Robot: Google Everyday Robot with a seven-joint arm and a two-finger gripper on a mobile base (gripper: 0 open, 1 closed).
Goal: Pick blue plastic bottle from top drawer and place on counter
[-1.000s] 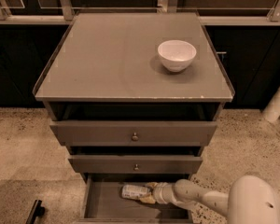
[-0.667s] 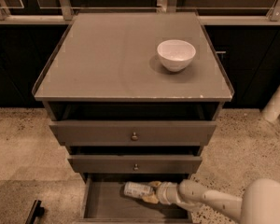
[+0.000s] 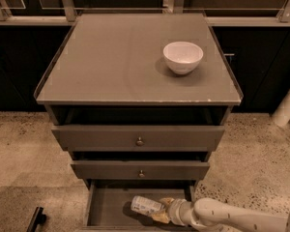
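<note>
The blue plastic bottle [image 3: 145,206] lies in bottom drawer [image 3: 106,208], touching the tool [image 3: 162,210].

Finding: your end effector [image 3: 162,210], clamped on one end of the blue plastic bottle [image 3: 146,205] in the bottom drawer [image 3: 108,208], has shifted slightly right and toward the drawer front, and the bottle has moved with it. The bulky rear link of the arm [image 3: 232,217] has withdrawn to the right edge.

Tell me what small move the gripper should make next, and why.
Probably a short lift, once the grip is sure: the gripper is at one end of the blue plastic bottle, which lies inside the open bottom drawer, and the counter is well above.
</note>
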